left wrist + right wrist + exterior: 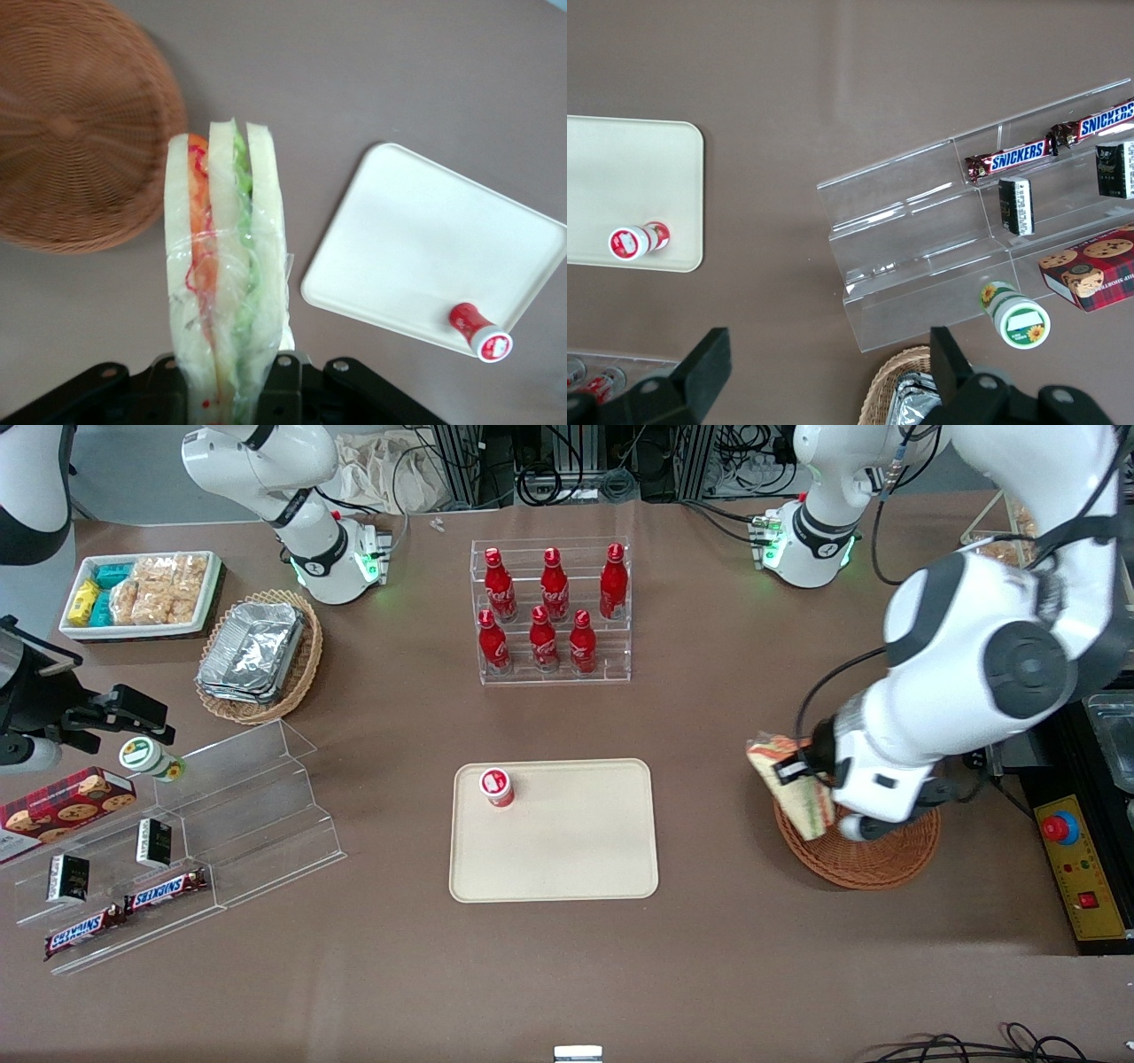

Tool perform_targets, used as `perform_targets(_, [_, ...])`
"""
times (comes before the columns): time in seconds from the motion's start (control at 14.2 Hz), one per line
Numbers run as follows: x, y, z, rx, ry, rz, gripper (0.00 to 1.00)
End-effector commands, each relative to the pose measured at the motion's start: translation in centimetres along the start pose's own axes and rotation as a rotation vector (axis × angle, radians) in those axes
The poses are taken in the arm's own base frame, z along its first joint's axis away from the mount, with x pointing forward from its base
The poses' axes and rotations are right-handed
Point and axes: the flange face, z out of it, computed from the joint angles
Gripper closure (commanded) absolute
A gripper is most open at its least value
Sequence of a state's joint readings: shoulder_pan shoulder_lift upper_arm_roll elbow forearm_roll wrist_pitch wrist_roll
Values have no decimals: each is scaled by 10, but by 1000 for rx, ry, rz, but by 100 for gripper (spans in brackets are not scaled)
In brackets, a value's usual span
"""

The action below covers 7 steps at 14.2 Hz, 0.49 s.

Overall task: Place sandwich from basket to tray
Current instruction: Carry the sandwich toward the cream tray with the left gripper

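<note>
**Bystanders on the brown counter**

A clear tiered rack [554, 615] holds six red bottles [540, 636]. Toward the parked arm's end sit a pale oval wicker basket [301, 669] of foil containers [252, 651], a white tray of snack packets [142, 593], and a clear stepped display [221, 824] with Snickers bars [164, 890], small dark packs [153, 841], a cookie box [62, 802] and a green-lidded cup [146, 757]. A small red bottle [497, 786] lies nearer the front camera than the rack.
</note>
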<state>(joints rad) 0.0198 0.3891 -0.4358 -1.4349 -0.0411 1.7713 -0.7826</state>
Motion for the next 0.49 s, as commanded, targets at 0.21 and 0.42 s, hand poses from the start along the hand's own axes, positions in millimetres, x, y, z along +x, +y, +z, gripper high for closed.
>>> perform_targets(0.21, [-13,62,118,-62,-34,154,100])
perform_targets(0.42, [-33,90,189,-38,-41,226,100])
